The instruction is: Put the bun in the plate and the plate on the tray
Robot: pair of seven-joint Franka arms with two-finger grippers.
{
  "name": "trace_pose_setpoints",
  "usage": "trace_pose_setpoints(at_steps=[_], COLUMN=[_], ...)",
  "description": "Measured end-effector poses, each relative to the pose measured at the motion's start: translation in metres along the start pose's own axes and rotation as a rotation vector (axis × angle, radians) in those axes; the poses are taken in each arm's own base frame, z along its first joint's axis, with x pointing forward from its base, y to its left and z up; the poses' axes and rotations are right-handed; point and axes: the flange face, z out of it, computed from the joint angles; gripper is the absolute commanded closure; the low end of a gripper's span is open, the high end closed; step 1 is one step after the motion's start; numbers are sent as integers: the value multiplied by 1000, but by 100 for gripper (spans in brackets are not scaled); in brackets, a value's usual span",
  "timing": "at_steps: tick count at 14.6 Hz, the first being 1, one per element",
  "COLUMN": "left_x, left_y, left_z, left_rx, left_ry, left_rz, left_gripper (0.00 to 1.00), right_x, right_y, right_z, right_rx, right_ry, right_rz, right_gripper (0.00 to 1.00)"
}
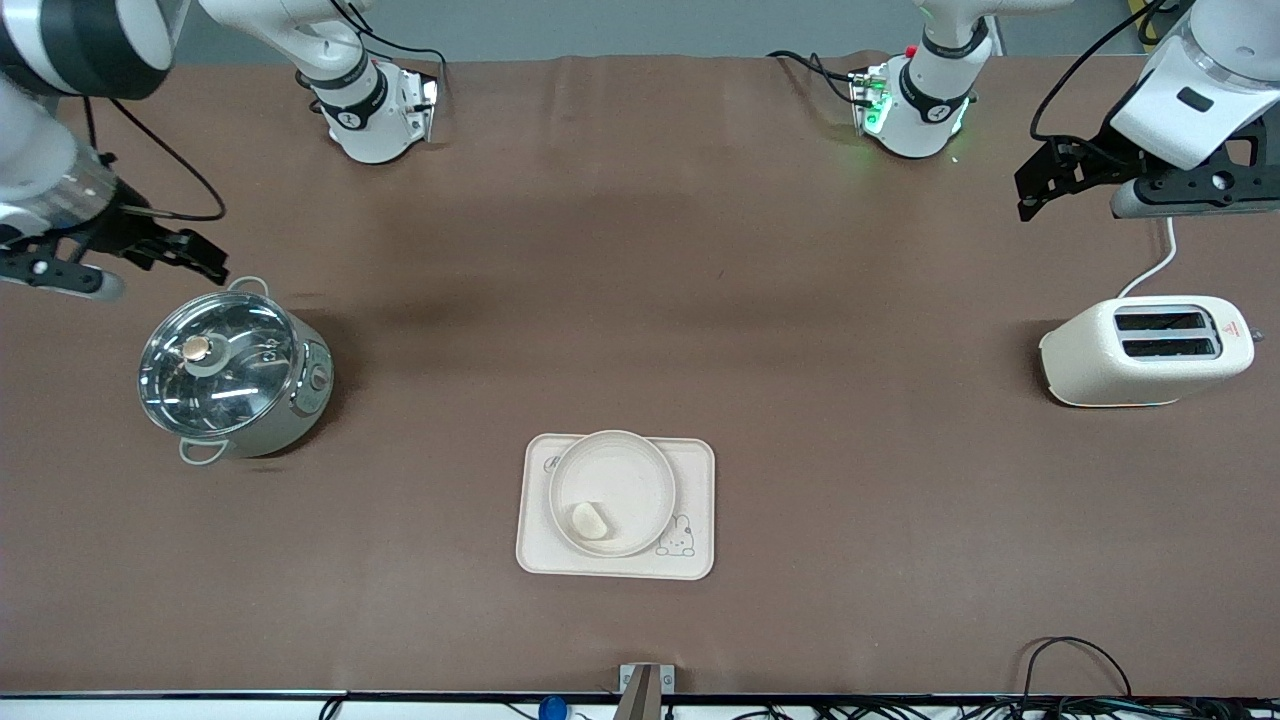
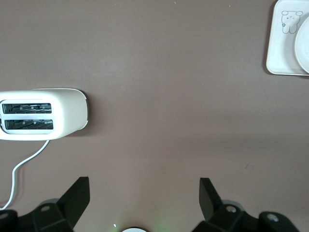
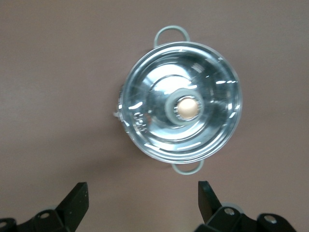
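Note:
The bun [image 1: 588, 520] lies in the plate [image 1: 618, 478], toward the plate's edge nearest the front camera. The plate sits on the tray [image 1: 694, 470], which lies on the table in the middle, near the front camera. A corner of the tray [image 2: 277, 55] with the rabbit drawing and a sliver of the plate [image 2: 304, 48] show in the left wrist view. My left gripper [image 1: 1037, 190] [image 2: 144, 186] is open and empty, up over the table at the left arm's end. My right gripper [image 1: 205, 258] [image 3: 143, 189] is open and empty, over the table beside the pot.
A cream toaster [image 1: 1145, 350] [image 2: 43, 113] with a white cord stands at the left arm's end. A steel pot with a glass lid [image 1: 232, 375] [image 3: 181, 108] stands at the right arm's end. Brown table runs between them.

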Motion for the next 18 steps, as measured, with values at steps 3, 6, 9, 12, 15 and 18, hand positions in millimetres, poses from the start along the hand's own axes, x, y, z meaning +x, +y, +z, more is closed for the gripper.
trace_pose_setpoints(at_steps=[3, 6, 9, 12, 15, 18], left_x=[0, 1, 3, 8, 14, 18], left_y=[0, 0, -1, -3, -3, -3], left_z=[-2, -8, -12, -13, -12, -10], left_rx=[-1, -3, -6, -9, -10, -11], left_ry=[4, 18, 26, 27, 16, 9], left_rz=[7, 19, 19, 16, 15, 15], left_gripper=[0, 0, 0, 0, 0, 0], right_x=[5, 10, 27, 49, 58, 58], right_y=[40, 43, 39, 48, 52, 49], right_z=[-30, -43, -61, -72, -70, -73], right_rx=[0, 49, 50, 37, 43, 54], right_ry=[12, 23, 40, 28, 29, 34], right_rz=[-1, 9, -4, -48, -53, -56], right_gripper=[0, 0, 0, 0, 0, 0])
